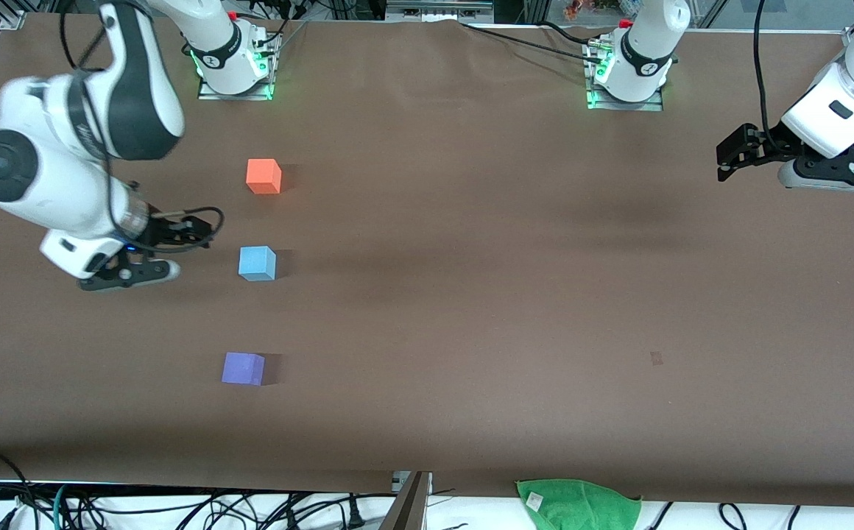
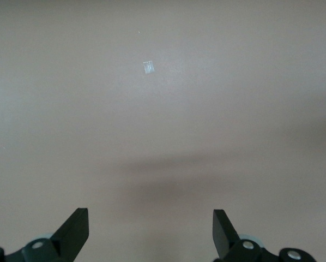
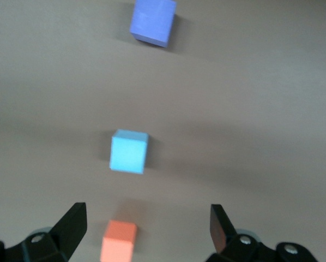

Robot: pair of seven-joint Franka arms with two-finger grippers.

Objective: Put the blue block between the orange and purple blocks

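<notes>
Brown table (image 1: 471, 294): blue block (image 1: 257, 263) between orange block (image 1: 263, 177), purple block (image 1: 243, 368).

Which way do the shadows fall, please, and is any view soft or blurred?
Front view: sharp; the orange block, blue block and purple block each cast a short shadow toward the left arm's end. Right wrist view: blocks soft-edged. Left wrist view: only a faint shadow band on the table.

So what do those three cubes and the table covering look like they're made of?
The blue block, orange block and purple block look like matte foam or painted wood: flat colour, no glare, crisp edges; can't tell which. The table covering looks like brown paper or cloth, dull and faintly rippled.
</notes>
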